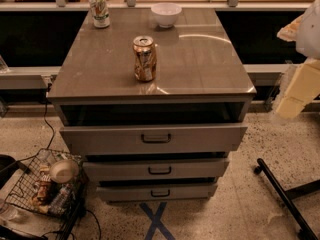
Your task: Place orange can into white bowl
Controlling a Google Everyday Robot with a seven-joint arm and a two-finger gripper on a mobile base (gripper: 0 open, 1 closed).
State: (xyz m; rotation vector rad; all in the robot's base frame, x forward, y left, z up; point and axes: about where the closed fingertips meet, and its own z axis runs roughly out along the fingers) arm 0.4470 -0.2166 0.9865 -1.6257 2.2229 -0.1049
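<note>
1. Wire basket: on the floor at far left, below the cabinet, holding mixed packets and a tan bowl. Not part of the task.

2. White-and-green can: upright at the back left corner of the surface. To be left alone.

3. Orange can: upright on the surface, left of centre and toward the front edge, standing free with nothing touching it. Well apart from the other can.

4. White bowl: upright and seemingly empty, at the back edge of the surface, behind the orange can and slightly right of it. The two are apart, with bare top between them.

5. Drawer cabinet: three drawers, each pulled out a little. Blue tape cross on the floor in front.

6. Gripper: cream-coloured, at the far right edge, off the side of the cabinet and well apart from the orange can. It holds nothing. The jaws are apart.

7. Black stand leg: on the floor at lower right.

Step in hand, as judged: the approach, with the grasp not yet made.

Next move calls for: travel leftward over the surface to the orange can, a hold around its body, a lift high enough to pass the bowl's rim, then carriage rearward and a lowering into the bowl. The bowl looks nearly twice as wide as the can, but centring still matters.
</note>
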